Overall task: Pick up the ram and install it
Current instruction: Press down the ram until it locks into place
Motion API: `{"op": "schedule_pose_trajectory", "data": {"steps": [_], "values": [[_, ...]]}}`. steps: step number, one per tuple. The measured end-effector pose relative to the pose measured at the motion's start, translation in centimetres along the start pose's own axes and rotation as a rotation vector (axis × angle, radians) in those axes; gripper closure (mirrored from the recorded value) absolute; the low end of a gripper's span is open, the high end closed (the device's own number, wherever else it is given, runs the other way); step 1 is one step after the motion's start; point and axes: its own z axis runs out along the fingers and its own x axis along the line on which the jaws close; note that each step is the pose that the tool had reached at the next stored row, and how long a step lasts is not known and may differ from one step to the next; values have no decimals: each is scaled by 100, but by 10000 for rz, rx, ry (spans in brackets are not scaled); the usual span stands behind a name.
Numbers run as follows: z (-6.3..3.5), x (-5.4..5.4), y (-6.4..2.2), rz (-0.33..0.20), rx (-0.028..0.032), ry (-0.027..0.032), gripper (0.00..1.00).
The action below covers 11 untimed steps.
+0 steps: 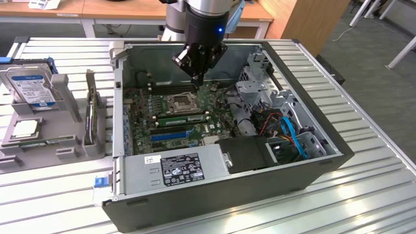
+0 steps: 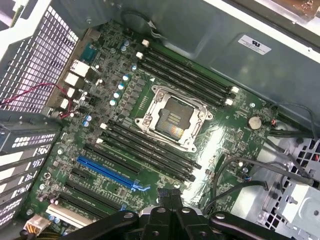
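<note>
The gripper (image 1: 197,77) hangs over the motherboard (image 2: 240,115), jaws pinched shut on nothing; the ram (image 1: 91,113) stands on edge in its grey holder (image 1: 65,95) by the bench edge at the exterior view's left, seemingly upright for easy pinching.

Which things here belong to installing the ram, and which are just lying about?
Job: long thin green ram stick upright in the grey holder; empty black memory slots on the green motherboard; black gripper, fingers shut, above the board.
Lying about: silver hard drive with blue-white label; square silver processor chip; grey power supply box; blue cables.
</note>
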Motion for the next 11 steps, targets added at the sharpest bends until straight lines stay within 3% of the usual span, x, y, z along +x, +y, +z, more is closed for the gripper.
{"op": "schedule_pose_trajectory", "data": {"steps": [4,5,9,11], "values": [[0,-1,0,4,-1,1,90],[1,-6,-2,9,-16,28,90],[0,-35,-17,33,-106,226,90],[0,-36,-17,35,-109,236,90]]}}
